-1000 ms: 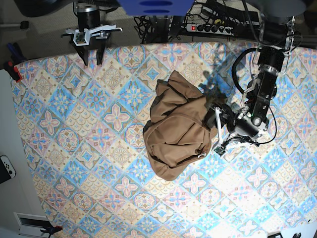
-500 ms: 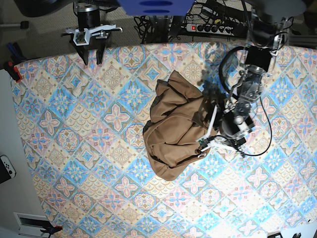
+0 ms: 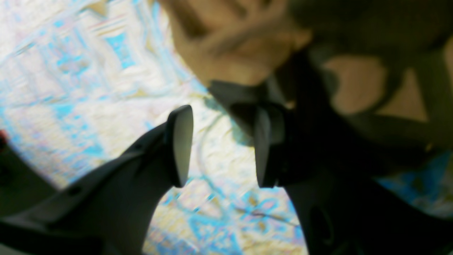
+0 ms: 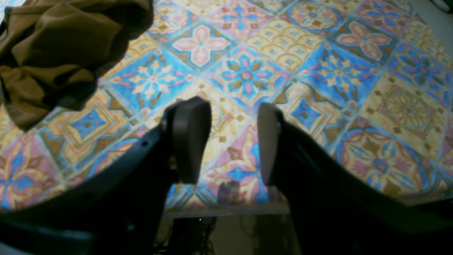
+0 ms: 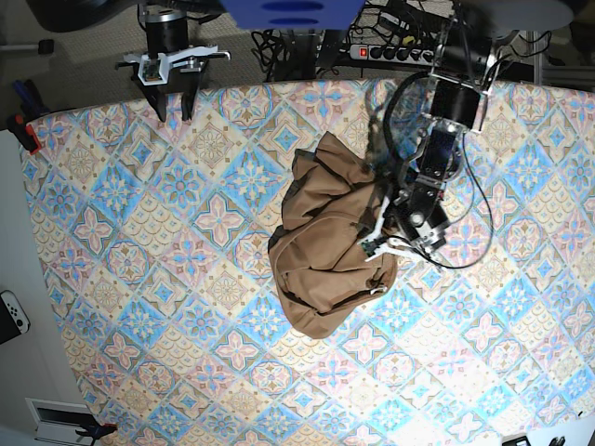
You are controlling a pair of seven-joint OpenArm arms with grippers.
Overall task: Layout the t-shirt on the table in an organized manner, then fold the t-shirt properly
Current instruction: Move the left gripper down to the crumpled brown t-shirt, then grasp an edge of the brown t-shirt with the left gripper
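The tan t-shirt point(image 5: 325, 242) lies crumpled in a heap at the middle of the table point(image 5: 139, 279), which has a blue, pink and cream diamond-tile cloth. My left gripper point(image 5: 376, 242) is open and empty, low over the heap's right edge. In the left wrist view the left gripper point(image 3: 221, 148) has its jaws apart over the tablecloth point(image 3: 70, 88), with the blurred shirt point(image 3: 240, 42) just beyond the fingertips. My right gripper point(image 5: 172, 88) is open and empty at the table's back left edge. In the right wrist view the right gripper point(image 4: 228, 141) is over the table point(image 4: 318, 71), and the shirt point(image 4: 53, 46) lies far to the upper left.
A power strip point(image 5: 400, 53) and cables lie behind the table's back edge. A red clamp point(image 5: 23, 130) sits at the left edge. A white game controller point(image 5: 11, 316) lies off the table to the left. The table's edge point(image 4: 226, 210) runs just under my right gripper.
My left arm has lowered and turned its open gripper, which was already at the shirt's right edge. The right arm and the shirt have not moved.
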